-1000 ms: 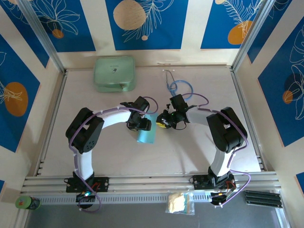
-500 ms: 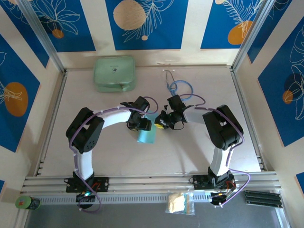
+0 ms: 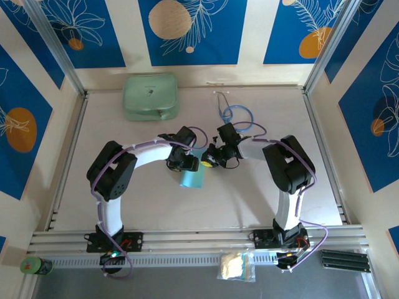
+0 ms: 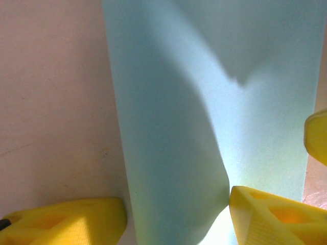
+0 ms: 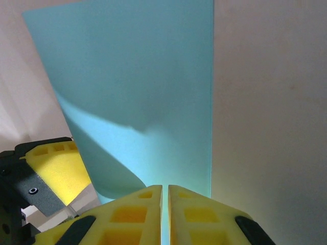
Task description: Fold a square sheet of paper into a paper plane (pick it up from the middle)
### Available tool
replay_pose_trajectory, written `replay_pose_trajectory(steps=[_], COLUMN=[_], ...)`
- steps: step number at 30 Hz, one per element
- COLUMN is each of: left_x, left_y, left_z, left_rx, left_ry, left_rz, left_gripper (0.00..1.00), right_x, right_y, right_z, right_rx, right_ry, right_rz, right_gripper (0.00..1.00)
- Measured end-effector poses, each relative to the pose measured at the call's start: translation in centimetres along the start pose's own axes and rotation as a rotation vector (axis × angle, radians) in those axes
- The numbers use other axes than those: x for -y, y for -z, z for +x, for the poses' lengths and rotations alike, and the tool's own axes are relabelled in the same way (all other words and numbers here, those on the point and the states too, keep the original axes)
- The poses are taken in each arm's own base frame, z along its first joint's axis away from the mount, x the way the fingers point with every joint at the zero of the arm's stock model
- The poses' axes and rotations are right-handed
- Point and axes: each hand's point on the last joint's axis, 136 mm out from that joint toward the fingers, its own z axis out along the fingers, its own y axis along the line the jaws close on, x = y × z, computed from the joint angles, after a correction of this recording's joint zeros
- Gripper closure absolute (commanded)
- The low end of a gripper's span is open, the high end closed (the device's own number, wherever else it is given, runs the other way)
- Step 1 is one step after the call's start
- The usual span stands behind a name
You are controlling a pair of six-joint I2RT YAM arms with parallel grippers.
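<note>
The light-blue square sheet of paper [image 3: 192,178] lies at the table's middle, partly under both grippers. My left gripper [image 3: 189,163] stands open over it. In the left wrist view the paper [image 4: 204,102] bulges up in a curved fold between the two yellow fingers [image 4: 66,222], and the right finger touches the fold. My right gripper [image 3: 210,161] meets it from the right. In the right wrist view the right gripper [image 5: 165,191] has its jaws pressed almost together on a raised part of the sheet [image 5: 138,76], with a sliver of blue in the slit. A left finger [image 5: 56,168] shows beside it.
A mint-green rounded case [image 3: 149,96] sits at the back left. A blue-tubed stethoscope [image 3: 235,114] lies just behind the right gripper. On the front rail are a small bag [image 3: 235,266], a green can [image 3: 36,266] and a black strip [image 3: 345,260].
My right gripper has slid a little left toward the left gripper and its jaws have closed on the paper. The left arm and the sheet have stayed put.
</note>
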Motion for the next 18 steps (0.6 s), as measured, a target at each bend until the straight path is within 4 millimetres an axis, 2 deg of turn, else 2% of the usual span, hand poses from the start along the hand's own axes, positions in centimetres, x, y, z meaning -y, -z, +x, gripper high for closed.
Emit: replay_pose_trajectory(steps=[7,13,18], left_x=[0.0,0.0,0.6], left_y=[0.0,0.0,1.3], left_z=[0.0,-0.1,-0.8], left_rx=[-0.001,-0.001,0.023], left_ry=[0.001,0.001,0.006], left_rz=[-0.001,-0.001,0.014], left_gripper=[0.35,0.35,0.34], right_x=[0.9,0.9,0.7], right_y=[-0.7,-0.8,-1.2], right_z=[0.2,0.2,0.1], right_rx=[-0.023,-0.027,-0.054], right_ry=[-0.011,0.009,0.058], right_rz=[0.022,0.042,0.067], right_gripper=[0.89,0.9,0.89])
